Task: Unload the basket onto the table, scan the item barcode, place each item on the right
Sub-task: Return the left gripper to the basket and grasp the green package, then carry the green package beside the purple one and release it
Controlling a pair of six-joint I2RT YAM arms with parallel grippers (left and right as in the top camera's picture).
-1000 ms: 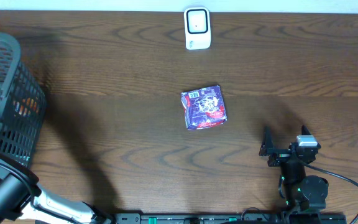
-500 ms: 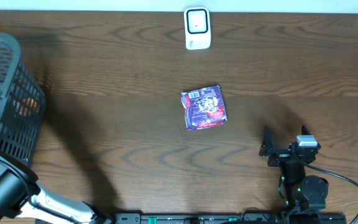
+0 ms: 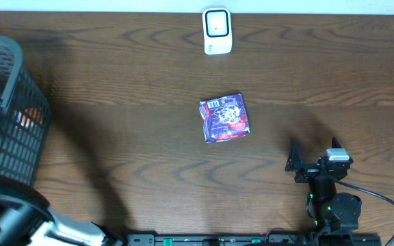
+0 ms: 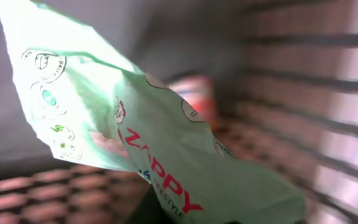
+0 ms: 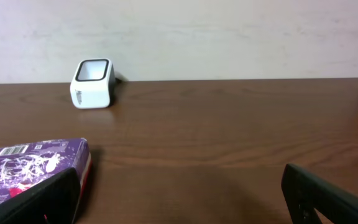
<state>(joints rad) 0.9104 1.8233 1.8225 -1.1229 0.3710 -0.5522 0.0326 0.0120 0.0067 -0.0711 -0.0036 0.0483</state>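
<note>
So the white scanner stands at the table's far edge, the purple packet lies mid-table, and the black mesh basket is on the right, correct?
No: the overhead view shows the black mesh basket on the left. The white scanner at the far edge of the table and the purple packet mid-table are right.

The right arm (image 3: 335, 199) is matte black, built of chunky rounded housings; small green lights glow on its round base joint (image 3: 346, 209); a pale grey camera block (image 3: 337, 159) sits on the wrist; a thin black cable (image 3: 383, 198) curves off its side; the right claw (image 5: 180, 174) has two flat, angular black fingers (image 5: 39, 199). The left arm (image 3: 9, 220) is blurred; it shows a black rounded joint and a white link (image 3: 70, 229); a black rail (image 3: 252, 240) runs along the desk edge at both bases.
</note>
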